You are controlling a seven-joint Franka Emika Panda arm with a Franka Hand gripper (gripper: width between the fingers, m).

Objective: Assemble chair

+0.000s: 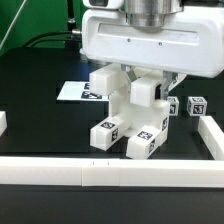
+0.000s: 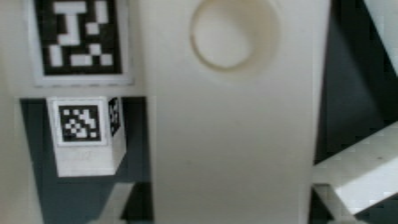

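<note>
The chair [image 1: 125, 115] stands in the middle of the black table as joined glossy white pieces. Two tagged feet [image 1: 105, 131] [image 1: 143, 141] point toward the front rail. My gripper [image 1: 148, 85] comes down from above, shut on an upper white leg of the chair [image 1: 146, 97] that points toward the front. In the wrist view that leg [image 2: 231, 120] fills the middle, has an oval hole [image 2: 231, 35], and runs between my fingers [image 2: 128, 200]. Beside it show a large tag [image 2: 86, 35] and a small tagged block [image 2: 84, 125]. Two small tagged cubes [image 1: 175, 105] [image 1: 197, 103] lie loose at the exterior view's right.
The marker board [image 1: 72, 92] lies flat behind the chair at the exterior view's left. A long plain white rail [image 1: 110, 171] runs along the front, and white end pieces [image 1: 212, 136] [image 1: 3, 122] stand at both sides.
</note>
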